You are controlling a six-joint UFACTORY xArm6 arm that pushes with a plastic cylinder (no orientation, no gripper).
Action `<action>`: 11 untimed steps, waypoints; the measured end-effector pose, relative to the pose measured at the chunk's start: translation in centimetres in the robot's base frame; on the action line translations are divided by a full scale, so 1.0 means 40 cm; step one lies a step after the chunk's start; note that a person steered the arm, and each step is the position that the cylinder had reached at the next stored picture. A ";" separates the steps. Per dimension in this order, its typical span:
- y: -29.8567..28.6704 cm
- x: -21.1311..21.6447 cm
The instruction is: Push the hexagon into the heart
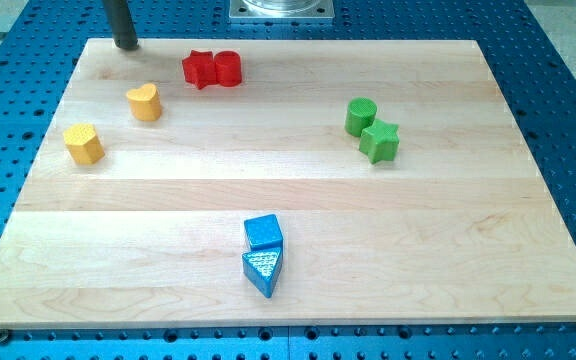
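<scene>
Camera view, nearest edge: the wooden desk (298, 195) carried a blue cube (263, 231) touching a blue triangular block (262, 270) just below it, near the view's bottom; neither concerned our task.
Middle right: a green cylinder (361, 116) sat touching a green star (379, 141), well apart from everything we cared about.
Middle left, the task's thing: the yellow hexagon (84, 143) lay near the desk's left side, below and to the left of the yellow heart (144, 101), close by but clearly apart from it.
Far centre: a red star (199, 69) touched a red cylinder (228, 68) beside it, near the view's top.
Far left: our tip (125, 45) rested at the desk's top left corner, above the heart and well away from the hexagon.
Jaws: we had none, only the rod, so nothing was held.
Progress: we judged the push not yet begun; hexagon and heart did not touch, and our tip stood on the wrong side.
Left to do: we would likely need to come round below-left of the hexagon and drive it up-right.
Hard to make out: the rod's upper part was cut off by the frame; the hexagon's outline read only roughly.
</scene>
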State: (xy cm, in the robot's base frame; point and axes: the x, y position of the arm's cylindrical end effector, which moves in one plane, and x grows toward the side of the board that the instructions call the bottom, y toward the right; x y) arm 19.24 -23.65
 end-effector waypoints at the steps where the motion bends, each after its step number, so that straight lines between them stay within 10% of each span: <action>1: 0.000 0.000; 2: -0.037 0.004; 5: -0.143 0.547; 11: 0.028 0.488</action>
